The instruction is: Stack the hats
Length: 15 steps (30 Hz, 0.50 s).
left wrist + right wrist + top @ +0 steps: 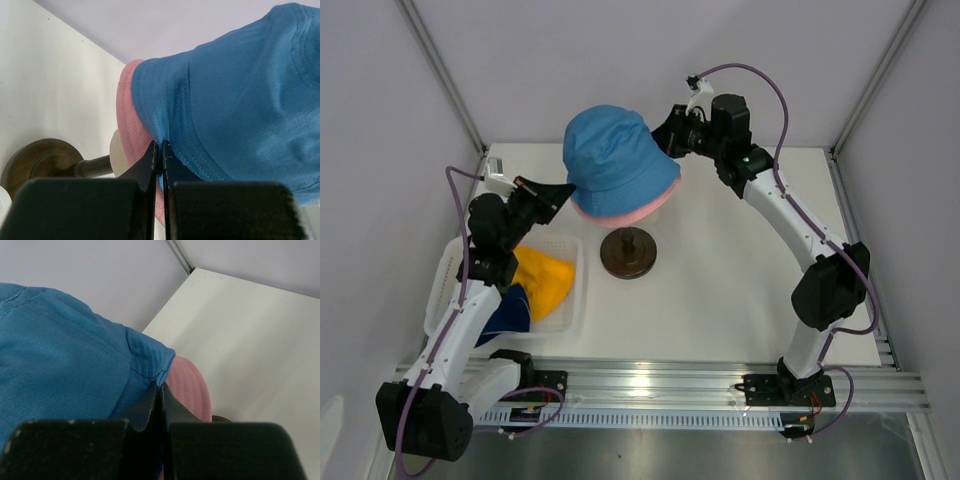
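Note:
The light blue hat point(615, 150) sits over the pink hat point(620, 212), whose brim shows beneath it, above the dark brown round base point(628, 252). My left gripper point(563, 191) is shut on the blue hat's left brim point(160, 135). On the opposite side my right gripper point(670, 140) is shut on the blue brim's right edge point(155, 367); pink brim point(187, 385) shows beside it. The yellow hat point(545, 280) and the dark navy hat point(508, 312) lie in the clear tray at the left. The head form is mostly hidden; a pale part point(116, 155) shows under the pink brim.
The clear plastic tray point(575, 300) stands at the left, next to my left arm. Grey walls enclose the back and both sides of the white table point(740, 280). A metal rail point(670, 385) runs along the near edge.

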Tool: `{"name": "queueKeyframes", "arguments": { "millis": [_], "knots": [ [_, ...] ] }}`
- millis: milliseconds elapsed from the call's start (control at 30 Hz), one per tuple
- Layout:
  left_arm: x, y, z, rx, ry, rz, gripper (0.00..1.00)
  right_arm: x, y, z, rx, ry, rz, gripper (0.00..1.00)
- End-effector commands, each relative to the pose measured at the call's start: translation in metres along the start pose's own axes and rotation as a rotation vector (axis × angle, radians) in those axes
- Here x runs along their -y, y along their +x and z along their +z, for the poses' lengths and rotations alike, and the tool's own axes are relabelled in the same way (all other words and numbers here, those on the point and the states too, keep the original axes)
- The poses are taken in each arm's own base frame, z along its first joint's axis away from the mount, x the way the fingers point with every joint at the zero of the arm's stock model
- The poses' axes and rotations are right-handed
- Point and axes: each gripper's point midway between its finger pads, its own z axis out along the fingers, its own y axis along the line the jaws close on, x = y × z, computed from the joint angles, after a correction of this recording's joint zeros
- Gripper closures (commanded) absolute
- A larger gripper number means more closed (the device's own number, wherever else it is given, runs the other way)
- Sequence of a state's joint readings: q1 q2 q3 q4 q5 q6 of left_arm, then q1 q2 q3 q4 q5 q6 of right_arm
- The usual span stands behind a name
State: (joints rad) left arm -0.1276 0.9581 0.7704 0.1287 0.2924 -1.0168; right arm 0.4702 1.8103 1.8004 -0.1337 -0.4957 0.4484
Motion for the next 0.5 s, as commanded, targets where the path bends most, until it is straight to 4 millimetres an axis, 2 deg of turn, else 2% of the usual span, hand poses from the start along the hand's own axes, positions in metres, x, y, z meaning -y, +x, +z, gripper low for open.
{"name": "queueKeyframes", "arguments": {
  "millis": [0, 33, 67, 100, 133, 167, 200, 233, 300, 400, 433, 467],
  "knots": [
    [-0.053, 0.039, -0.003, -0.182, -0.203, 0.020, 0.99, 0.041, 0.042, -0.013, -0.116, 0.164, 0.055, 1.00],
    [-0.060, 0.042, 0.004, -0.198, -0.218, 0.013, 0.99, 0.040, 0.039, -0.015, -0.098, 0.172, 0.049, 1.00],
    [-0.062, 0.044, 0.011, -0.220, -0.221, 0.007, 0.99, 0.044, 0.044, -0.017, -0.098, 0.185, 0.060, 1.00],
    [-0.053, 0.039, 0.013, -0.215, -0.198, 0.018, 0.99, 0.043, 0.040, -0.019, -0.086, 0.189, 0.056, 1.00],
    [-0.063, 0.043, 0.019, -0.242, -0.223, 0.020, 0.99, 0.045, 0.042, -0.022, -0.078, 0.200, 0.068, 1.00],
    [-0.064, 0.043, 0.023, -0.250, -0.224, 0.024, 0.99, 0.047, 0.043, -0.024, -0.073, 0.210, 0.076, 1.00],
    [-0.056, 0.037, 0.028, -0.243, -0.210, 0.037, 0.99, 0.047, 0.043, -0.026, -0.066, 0.216, 0.083, 1.00],
    [-0.060, 0.037, 0.031, -0.250, -0.222, 0.050, 0.99, 0.055, 0.049, -0.028, -0.063, 0.237, 0.093, 1.00],
    [-0.061, 0.034, 0.038, -0.255, -0.228, 0.056, 0.99, 0.053, 0.048, -0.036, -0.040, 0.253, 0.110, 1.00],
    [-0.055, 0.027, 0.046, -0.258, -0.203, 0.049, 0.99, 0.054, 0.054, -0.047, -0.011, 0.277, 0.130, 1.00],
    [-0.051, 0.021, 0.048, -0.252, -0.193, 0.054, 0.99, 0.055, 0.050, -0.051, 0.016, 0.288, 0.131, 1.00],
    [-0.052, 0.022, 0.049, -0.267, -0.189, 0.054, 0.99, 0.060, 0.058, -0.054, 0.010, 0.305, 0.147, 1.00]
  ]
}}
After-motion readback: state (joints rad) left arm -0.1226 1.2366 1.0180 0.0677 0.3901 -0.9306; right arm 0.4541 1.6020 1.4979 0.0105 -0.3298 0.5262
